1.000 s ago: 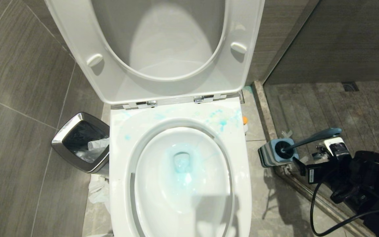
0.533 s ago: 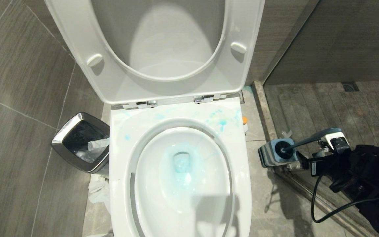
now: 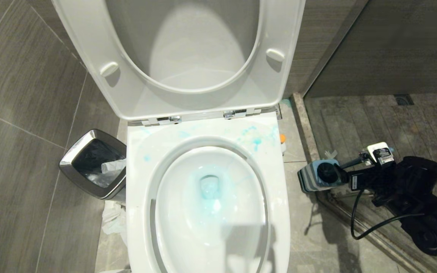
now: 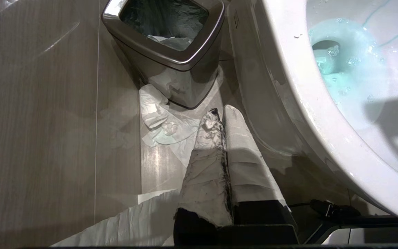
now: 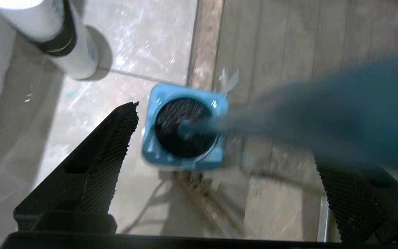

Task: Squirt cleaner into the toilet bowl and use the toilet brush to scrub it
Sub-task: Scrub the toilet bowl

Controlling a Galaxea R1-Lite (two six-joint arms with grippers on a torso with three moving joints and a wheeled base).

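My right gripper (image 5: pixel 219 162) stands with its 2 black textured jaws spread wide and holding nothing, low at my right side over the wet grey floor tile (image 3: pixel 317 242). The toilet brush, a long slim slate-blue handle with a rounded end (image 5: pixel 323 110), sits head-down in its square blue-and-grey holder (image 3: pixel 319 176), which stands on the floor to the right of the large white glossy ceramic toilet bowl (image 3: pixel 279 212), beside the raised threshold strip (image 3: pixel 304 125) of the shower area. The handle's long axis slants up out of the holder towards my right wrist and, in the right wrist view, passes between the open jaws nearer 1 of them; I cannot tell whether it touches. In my judgement the right arm is the nearer by far, and closing across that axis is the next call. Light blue liquid already pools in the bowl. The small white plastic cleaner bottle (image 5: pixel 71 55) stands on the tile just beyond the holder. My left gripper (image 4: pixel 221 162), wrapped in white, is clenched on nothing beside the steel waste bin (image 4: pixel 171 55).
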